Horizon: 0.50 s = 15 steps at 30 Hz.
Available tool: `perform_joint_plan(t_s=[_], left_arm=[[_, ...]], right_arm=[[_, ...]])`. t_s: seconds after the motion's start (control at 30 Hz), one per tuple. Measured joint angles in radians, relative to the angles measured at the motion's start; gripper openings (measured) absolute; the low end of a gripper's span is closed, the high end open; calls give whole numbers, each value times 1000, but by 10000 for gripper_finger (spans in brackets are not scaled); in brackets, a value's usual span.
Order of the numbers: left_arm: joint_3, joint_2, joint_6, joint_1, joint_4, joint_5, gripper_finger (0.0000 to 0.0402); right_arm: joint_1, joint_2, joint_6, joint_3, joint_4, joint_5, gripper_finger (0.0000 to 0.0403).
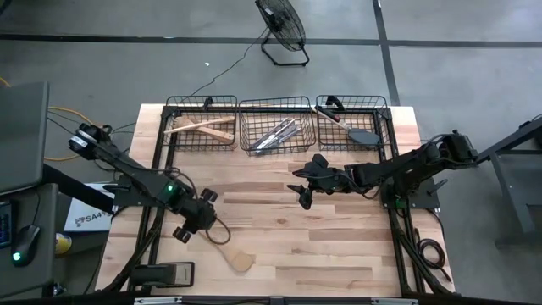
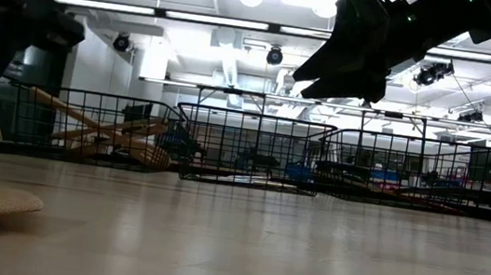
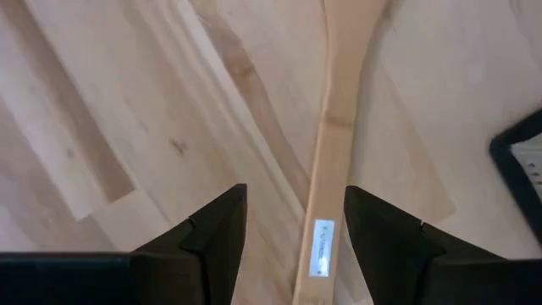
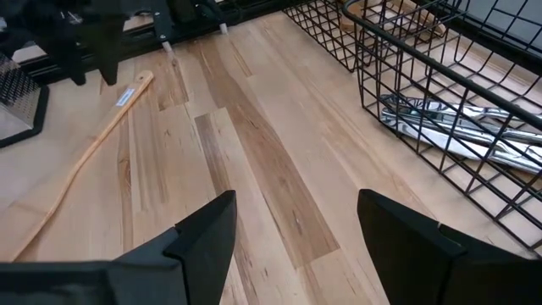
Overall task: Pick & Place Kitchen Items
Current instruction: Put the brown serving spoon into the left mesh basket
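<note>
The left tool hangs spread astride the handle of the last light wooden spatula lying on the worktop, evidently lined up for a pinch, while the right tool waits spread and empty near the black wire baskets.

Both arms are dark, jointed and slender; the left arm carries a small green light near its wrist; the left gripper and right gripper have matte black, wedge-shaped fingers.
</note>
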<state>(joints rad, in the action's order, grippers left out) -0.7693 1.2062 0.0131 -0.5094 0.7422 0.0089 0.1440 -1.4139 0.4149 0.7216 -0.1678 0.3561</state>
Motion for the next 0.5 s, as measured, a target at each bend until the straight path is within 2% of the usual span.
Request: perform_joint_plan(t_s=[0.2, 0.4, 0.5], left_arm=[[0, 120, 49, -44, -6, -24, 195], [-1, 269, 63, -56, -13, 2, 195], [-7, 311, 62, -55, -16, 47, 195]], right_arm=[[0, 0, 0, 0, 0, 0, 239], [0, 0, 0, 0, 2, 0, 239], [0, 0, 0, 0, 7, -1, 239]])
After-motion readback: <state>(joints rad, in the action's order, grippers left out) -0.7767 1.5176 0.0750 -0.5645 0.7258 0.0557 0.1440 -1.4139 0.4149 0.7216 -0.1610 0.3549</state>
